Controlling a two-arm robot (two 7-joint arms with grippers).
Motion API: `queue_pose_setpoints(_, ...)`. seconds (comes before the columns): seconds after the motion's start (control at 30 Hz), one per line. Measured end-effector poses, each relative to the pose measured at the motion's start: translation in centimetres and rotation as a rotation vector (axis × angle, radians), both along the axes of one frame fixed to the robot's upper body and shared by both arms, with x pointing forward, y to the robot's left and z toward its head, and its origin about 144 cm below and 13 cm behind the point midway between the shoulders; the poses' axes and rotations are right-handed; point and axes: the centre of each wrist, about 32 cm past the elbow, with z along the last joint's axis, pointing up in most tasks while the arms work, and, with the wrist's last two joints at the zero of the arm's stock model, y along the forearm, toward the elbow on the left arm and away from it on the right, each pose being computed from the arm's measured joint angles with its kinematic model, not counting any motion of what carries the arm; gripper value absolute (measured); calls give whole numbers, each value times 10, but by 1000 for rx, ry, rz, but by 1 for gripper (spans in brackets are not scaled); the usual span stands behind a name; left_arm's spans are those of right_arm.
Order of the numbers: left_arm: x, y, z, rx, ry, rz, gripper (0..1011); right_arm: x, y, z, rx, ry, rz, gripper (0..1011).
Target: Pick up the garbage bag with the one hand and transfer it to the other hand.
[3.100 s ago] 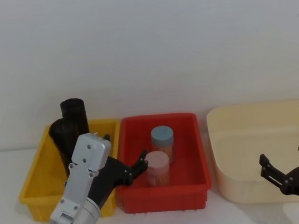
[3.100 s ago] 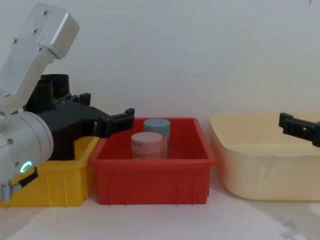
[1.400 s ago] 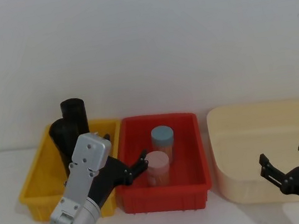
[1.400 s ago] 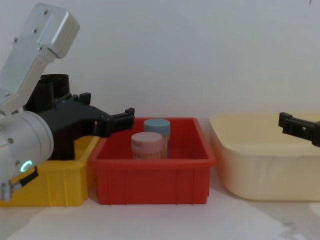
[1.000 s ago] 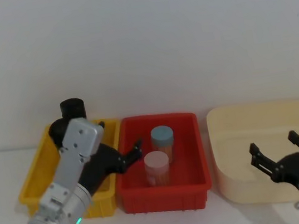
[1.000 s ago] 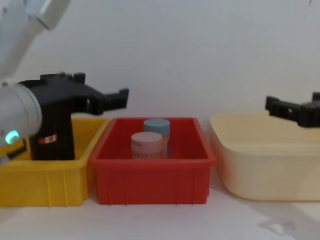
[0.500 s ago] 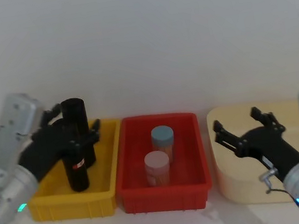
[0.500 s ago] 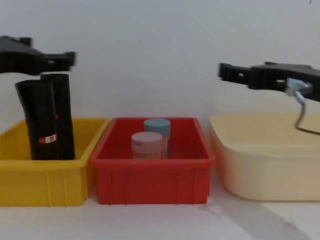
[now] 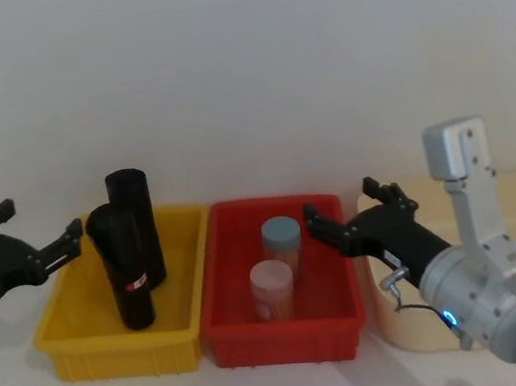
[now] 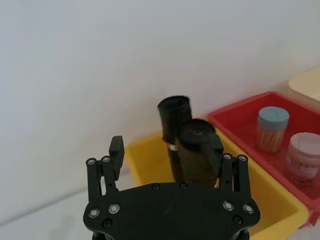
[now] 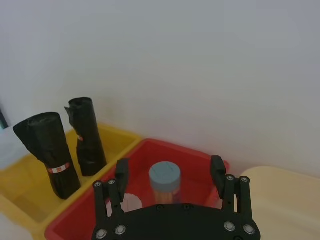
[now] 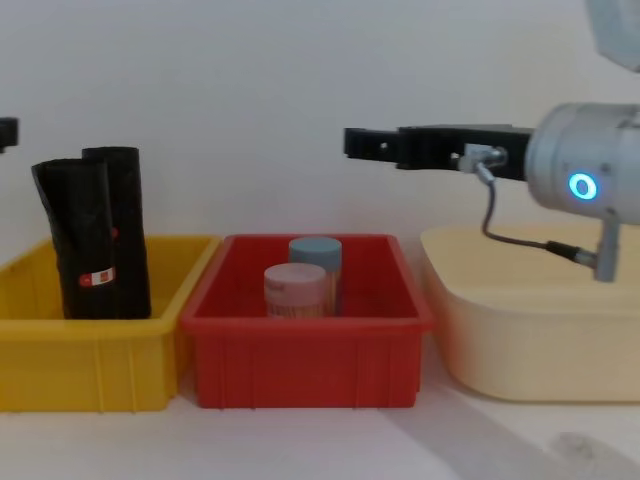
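Claws (image 9: 43, 216) (image 9: 339, 199), rolls (image 9: 125, 266) (image 9: 137, 221), jars (image 9: 282, 241) (image 9: 272, 289): two each.

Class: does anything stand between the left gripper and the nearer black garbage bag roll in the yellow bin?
Nothing visible does. The left gripper hangs open left of the yellow bin, level with the top of the garbage bag, above the rim. The second roll stands behind the bag.

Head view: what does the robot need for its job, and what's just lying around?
For the job: garbage bag, left gripper beside yellow bin, right gripper above red bin.
Just lying about: second roll, both bins, blue-lidded jar, pink-lidded jar, cream tub.
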Motion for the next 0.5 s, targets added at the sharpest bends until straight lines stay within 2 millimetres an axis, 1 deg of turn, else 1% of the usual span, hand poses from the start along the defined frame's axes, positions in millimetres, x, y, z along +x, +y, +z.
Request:
queue_pose_setpoints(0.03,0,0,0,0,0,0,1001,3,2,1,-3,5,6,1004)
queue_pose_setpoints(0.2,6,14,-8,-53,42,-10,1001,11,10,4,-14,20,24,1004)
queue_pose_setpoints(0.37,13,21,-14,-102,70,-37,1001,14,13,5,-19,27,33,1004)
queue_pose_setpoints(0.5,17,23,-18,-131,86,-59,1001,16,15,7,-21,33,45,1004)
